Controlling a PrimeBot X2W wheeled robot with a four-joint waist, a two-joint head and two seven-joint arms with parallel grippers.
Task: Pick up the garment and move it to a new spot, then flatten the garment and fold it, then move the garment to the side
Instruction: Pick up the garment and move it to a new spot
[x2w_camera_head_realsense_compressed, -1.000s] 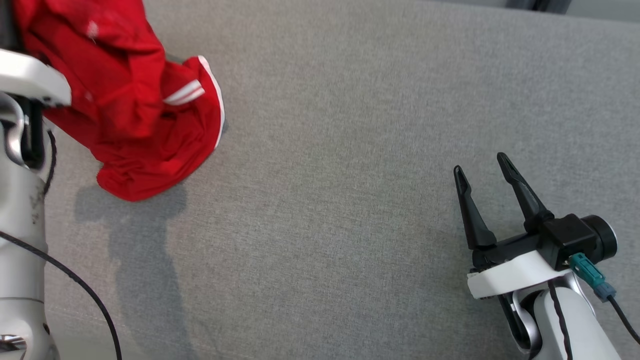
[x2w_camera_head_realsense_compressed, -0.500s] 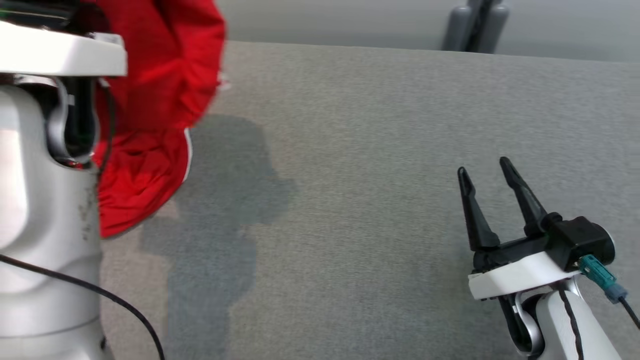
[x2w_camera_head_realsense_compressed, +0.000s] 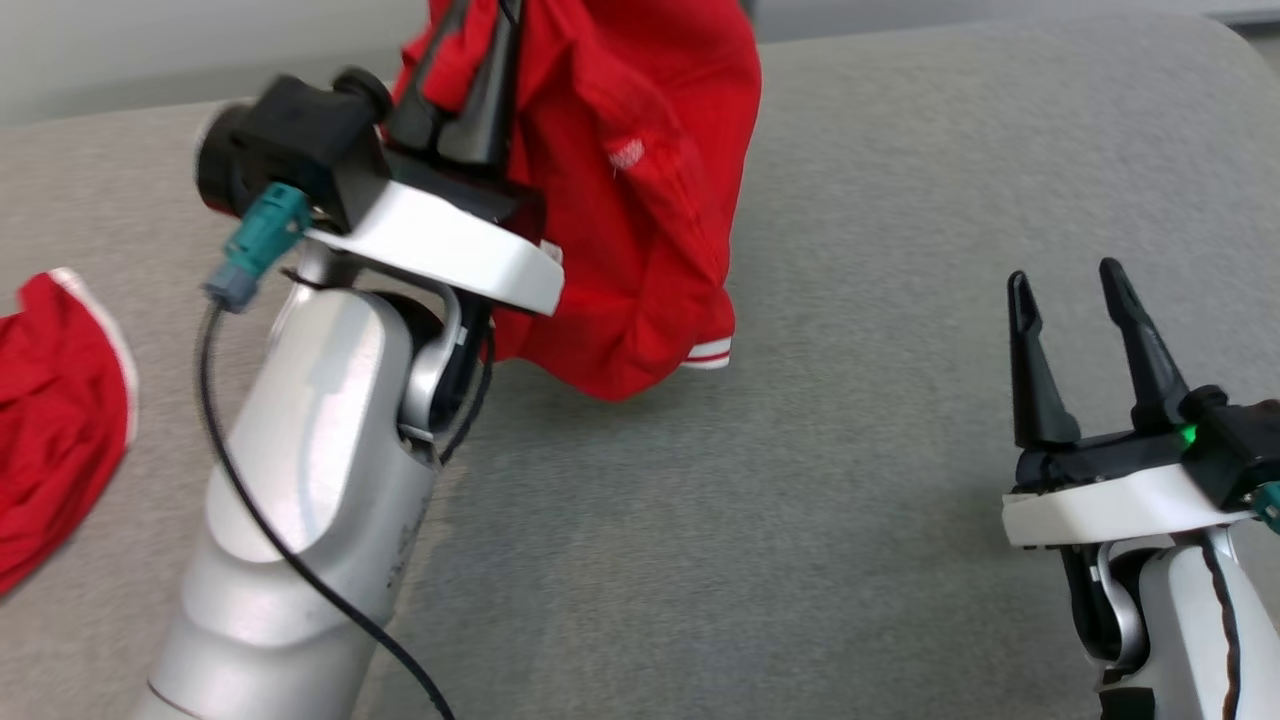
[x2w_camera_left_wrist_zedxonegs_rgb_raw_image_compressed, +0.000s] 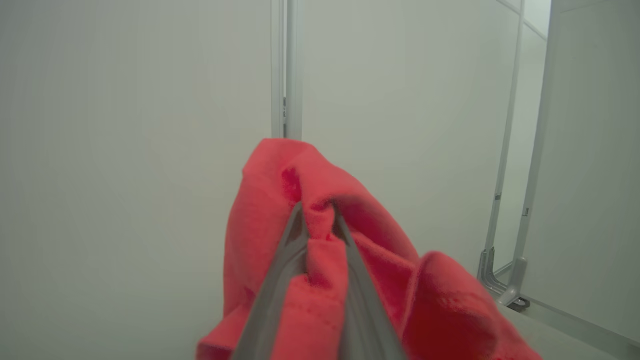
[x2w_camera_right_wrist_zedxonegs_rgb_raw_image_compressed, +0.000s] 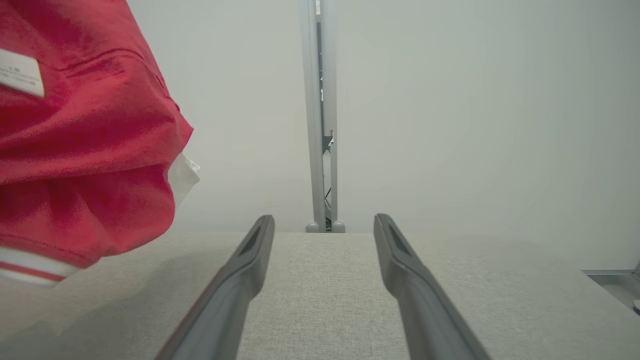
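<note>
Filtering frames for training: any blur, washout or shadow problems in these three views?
Head view: left wrist camera and the red cloth in the left gripper are motion-smeared; right gripper sharp. Left wrist view: garment washed to pink, left gripper hazy grey. Right wrist view: fingers soft near the lens, grey fabric surface crisp, faint shadow under the garment.
</note>
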